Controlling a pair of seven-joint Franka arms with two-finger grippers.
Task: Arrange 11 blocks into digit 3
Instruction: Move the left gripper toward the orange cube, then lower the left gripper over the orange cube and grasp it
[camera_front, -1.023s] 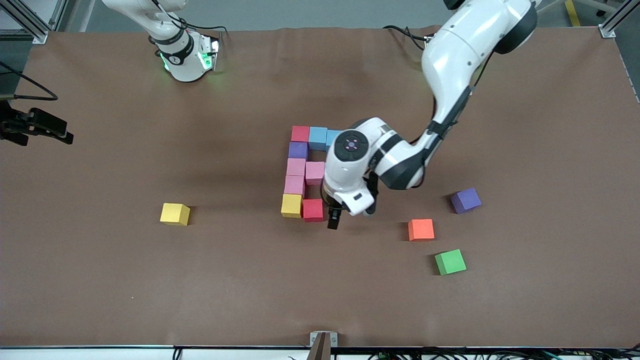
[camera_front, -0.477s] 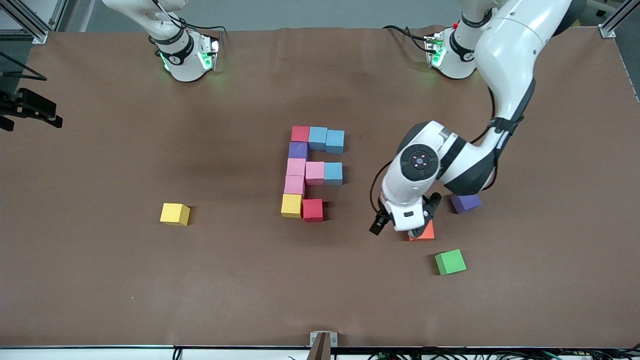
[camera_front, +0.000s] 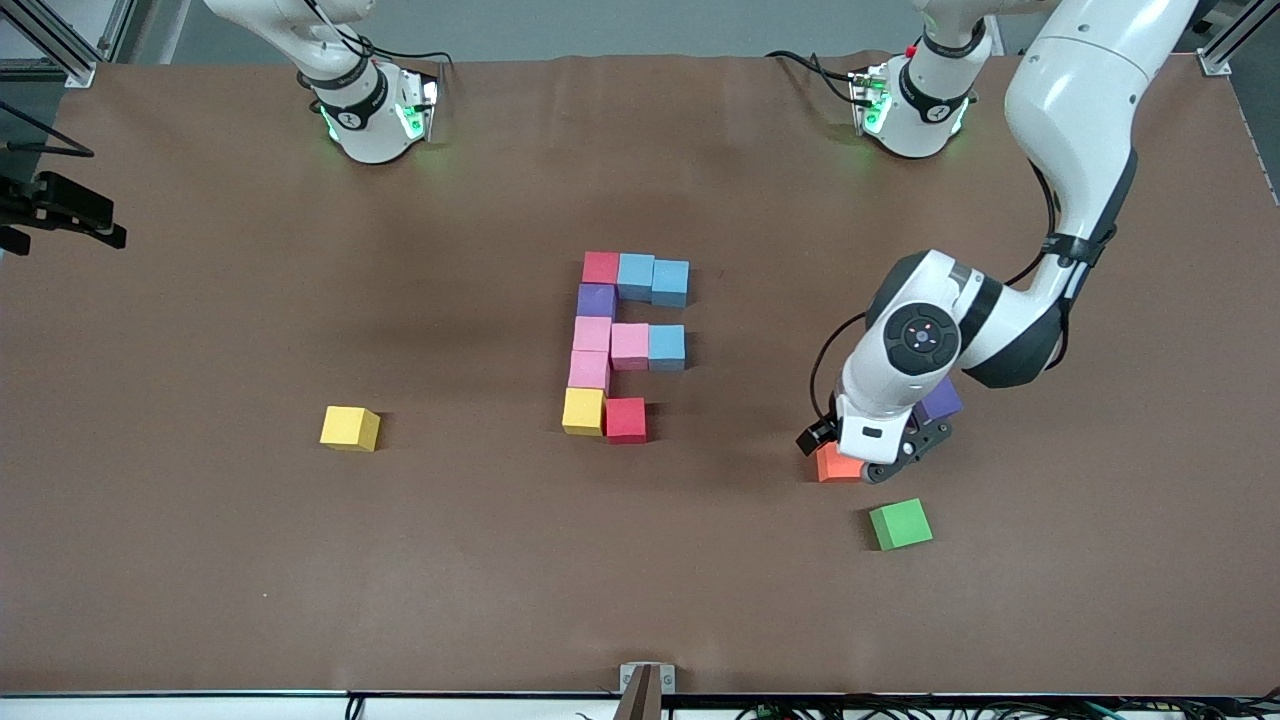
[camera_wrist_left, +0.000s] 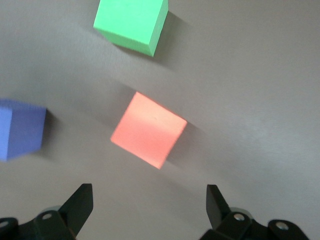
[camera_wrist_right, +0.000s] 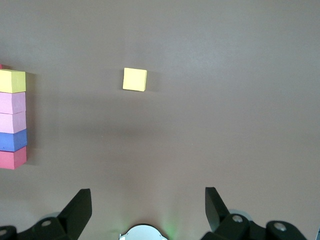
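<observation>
Green cube (camera_front: 900, 524) sits nearest the camera. Just farther, the left gripper (camera_front: 868, 466) hovers over the orange block (camera_front: 835, 464), fingers spread wide, empty, purple cube (camera_front: 941, 401) beside. The digit 3 (camera_front: 625, 345) lies mid-table, its bottom bar short. Right gripper (camera_wrist_right: 146, 207) waits high, wide open.

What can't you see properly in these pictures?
- Orange block: in the front view the left gripper covers part of it; the left wrist view shows it whole.
- Loose purple block: front view, half hidden under the left arm's wrist; left wrist view, cut by the edge and blurred.
- Right gripper: at the front view's edge, too dark to read.
- Digit 3: right wrist view, cut off by the edge.
</observation>
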